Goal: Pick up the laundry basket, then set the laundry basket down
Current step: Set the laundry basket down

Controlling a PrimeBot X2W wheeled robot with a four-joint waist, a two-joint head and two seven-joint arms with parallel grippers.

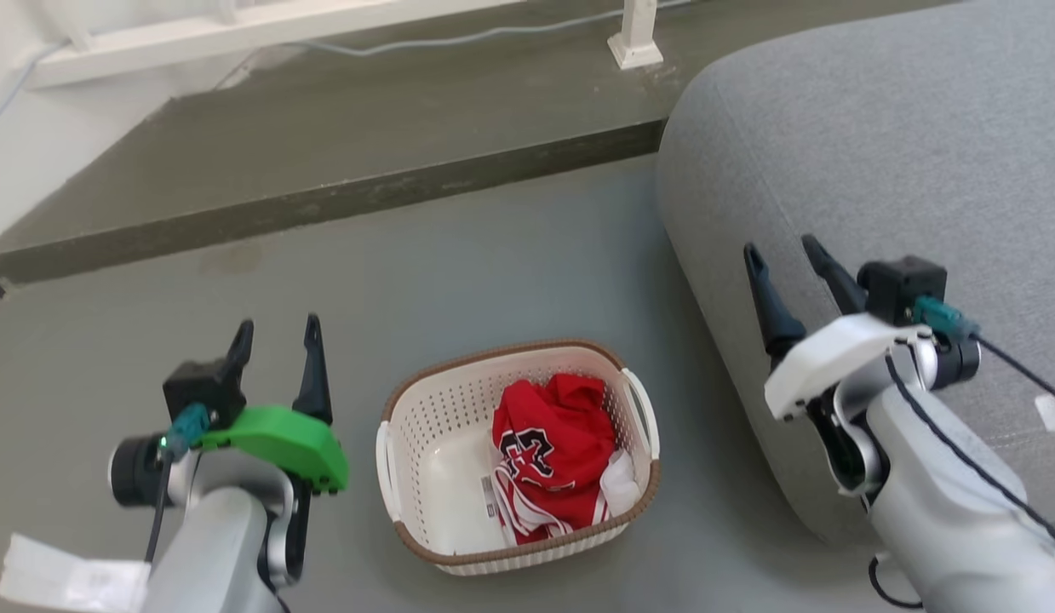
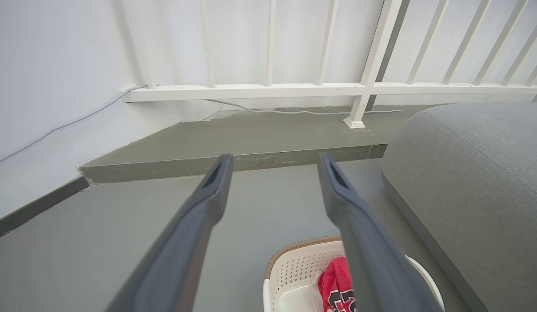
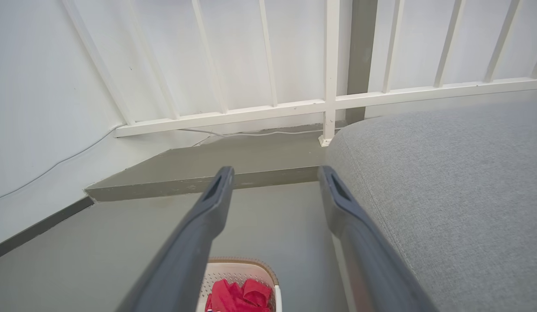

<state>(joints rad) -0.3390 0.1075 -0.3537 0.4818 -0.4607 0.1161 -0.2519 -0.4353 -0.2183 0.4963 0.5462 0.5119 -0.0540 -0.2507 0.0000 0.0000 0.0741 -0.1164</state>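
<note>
The laundry basket stands on the grey floor between my arms, cream-white with perforated walls, a brown rim and white loop handles on its left and right sides. A red garment with black and white print lies in it. My left gripper is open, raised left of the basket and apart from it. Open as well, my right gripper hovers to the basket's right, over the sofa edge. The left wrist view catches the basket low between the fingers, and the right wrist view has the basket at its bottom edge.
A large grey sofa fills the right side, close to the basket. A raised concrete step runs across the back, with a white railing, a loose cable and a white wall behind it.
</note>
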